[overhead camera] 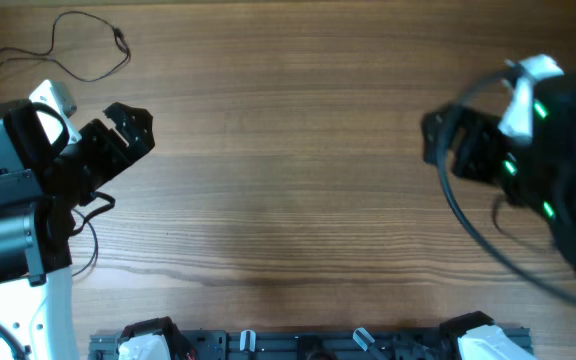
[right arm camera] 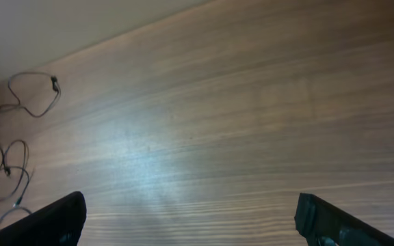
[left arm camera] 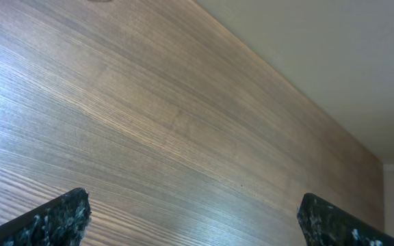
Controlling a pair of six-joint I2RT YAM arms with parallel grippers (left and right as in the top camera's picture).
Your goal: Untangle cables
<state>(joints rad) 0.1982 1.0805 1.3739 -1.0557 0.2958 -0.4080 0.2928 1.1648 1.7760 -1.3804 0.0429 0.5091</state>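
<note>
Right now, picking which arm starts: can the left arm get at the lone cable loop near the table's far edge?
Probably yes: the left gripper is open and empty, the cable loop lies nearby, with only bare table between.

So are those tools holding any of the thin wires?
No. The left tool and right tool are both open and empty; the thin wires lie loose on the table.

Left gripper (left arm camera: 193, 208) gapes wide (fingertips at seven and five o'clock) over the wood-grain bench (left arm camera: 149, 123); pale wall (left arm camera: 320, 55) at one o'clock.
</note>
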